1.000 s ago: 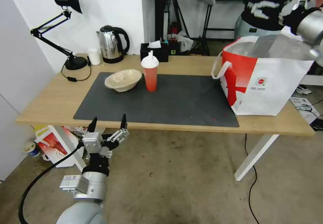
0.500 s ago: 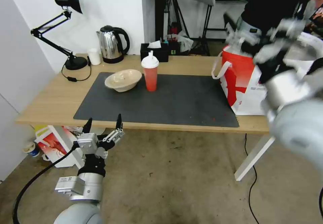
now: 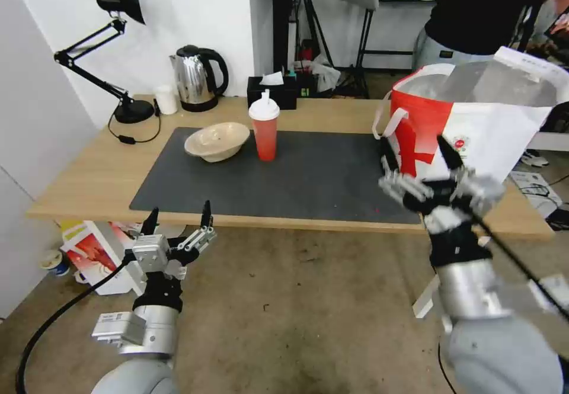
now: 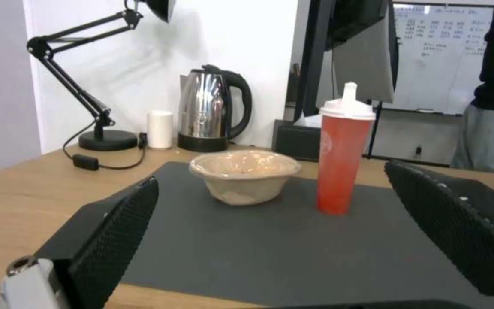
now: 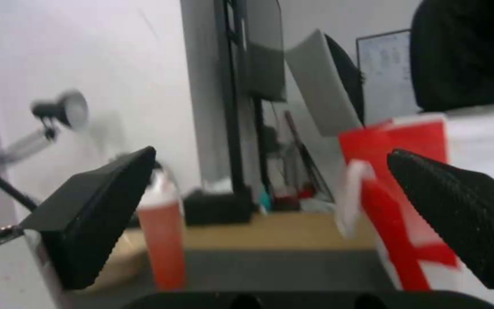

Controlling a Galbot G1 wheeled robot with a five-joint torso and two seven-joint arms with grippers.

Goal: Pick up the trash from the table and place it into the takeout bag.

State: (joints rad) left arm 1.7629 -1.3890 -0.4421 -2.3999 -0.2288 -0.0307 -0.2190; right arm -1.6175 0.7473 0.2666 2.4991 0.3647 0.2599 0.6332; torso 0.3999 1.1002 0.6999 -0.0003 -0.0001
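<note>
Left gripper: fingers spread wide, holding nothing, positioned below the near table edge at 7 o'clock in the head view. It has barely moved over the last second.

The beige bowl and the red drink cup stand side by side, apart, on the dark grey mat of the table, at 11 o'clock. The left wrist view shows the bowl and cup between its open fingers.

Right gripper: fingers spread, empty, in front of the takeout bag at 3 o'clock. One second ago it was high at the upper right, above the bag; it has since come down. The right wrist view shows the bag's red side and strap.
</note>
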